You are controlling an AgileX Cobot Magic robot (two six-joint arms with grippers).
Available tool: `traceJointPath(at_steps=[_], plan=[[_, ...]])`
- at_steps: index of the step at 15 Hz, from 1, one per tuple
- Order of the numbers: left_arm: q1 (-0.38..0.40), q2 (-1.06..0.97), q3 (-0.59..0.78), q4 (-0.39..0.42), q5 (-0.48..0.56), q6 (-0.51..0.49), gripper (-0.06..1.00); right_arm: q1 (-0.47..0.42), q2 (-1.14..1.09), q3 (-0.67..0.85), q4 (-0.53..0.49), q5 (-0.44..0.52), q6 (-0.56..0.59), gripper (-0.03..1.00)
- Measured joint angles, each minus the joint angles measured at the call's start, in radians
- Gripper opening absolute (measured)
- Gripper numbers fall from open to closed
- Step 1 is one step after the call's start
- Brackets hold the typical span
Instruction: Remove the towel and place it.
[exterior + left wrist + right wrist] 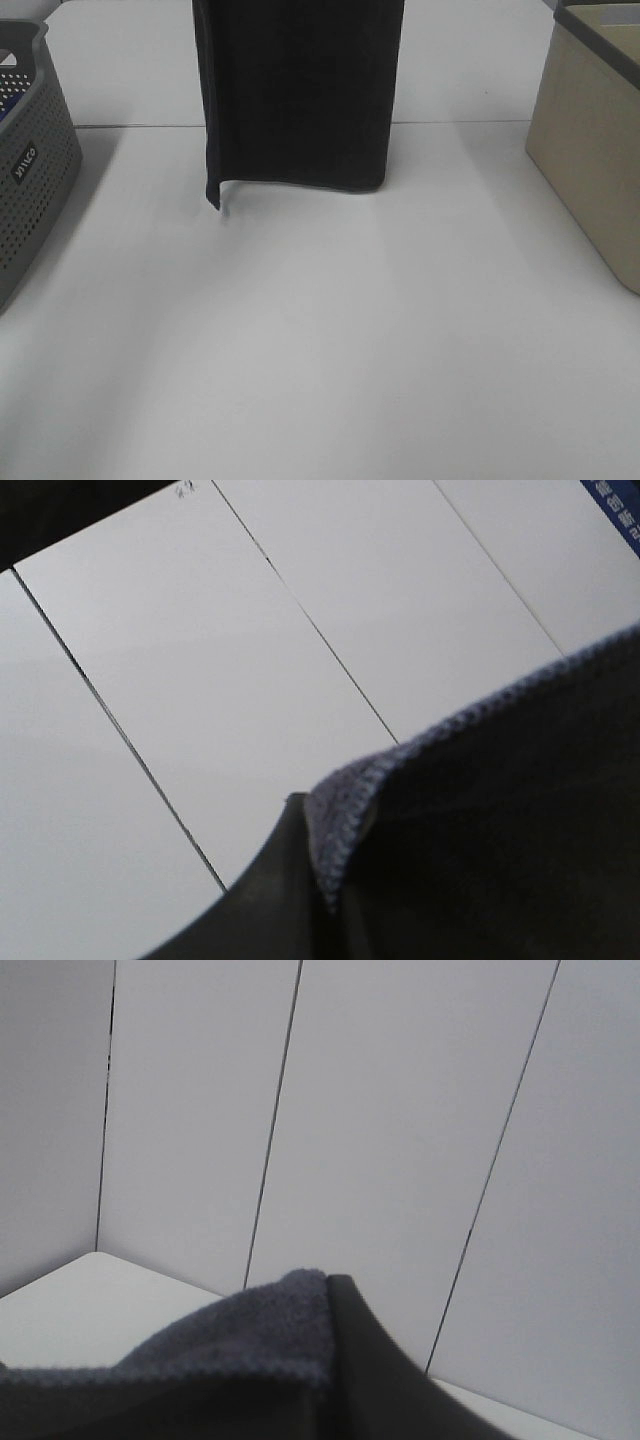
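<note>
My left tool (310,820) and right tool (325,1290) are both clamped tight on the top hem of the towel (300,90), which hangs over the white surface (320,350), between the grey basket (30,170) and the beige bin (590,150). So little cloth is pinched that a quick swing could tear it free, or the low hem could drag. The high view shows neither tool; whether the hem touches, I cannot tell.

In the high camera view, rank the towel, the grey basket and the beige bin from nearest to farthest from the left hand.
1. Towel, centre, clamped in the left hand.
2. Grey perforated basket, on the left.
3. Beige bin, on the far right.
The hand itself is hidden behind the towel in that frame, so this is judged from the towel's left top.
</note>
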Motion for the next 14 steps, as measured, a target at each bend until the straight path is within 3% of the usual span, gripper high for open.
traceJointPath(at_steps=[3, 4, 10, 14], plan=[[0.034, 0.117, -0.101, 0.001, -0.077, -0.009, 0.0, -0.003, 0.046, 0.0, -0.015, -0.075, 0.003, 0.02], [0.059, 0.22, -0.215, 0.015, -0.081, -0.011, 0.0, -0.023, 0.077, 0.0, -0.025, -0.123, 0.003, 0.02], [0.098, 0.443, -0.558, 0.038, -0.032, -0.032, 0.0, -0.049, 0.142, -0.007, -0.029, -0.252, 0.004, 0.02], [0.098, 0.475, -0.604, 0.094, 0.001, -0.035, 0.0, -0.06, 0.16, -0.007, -0.032, -0.326, 0.004, 0.02]])
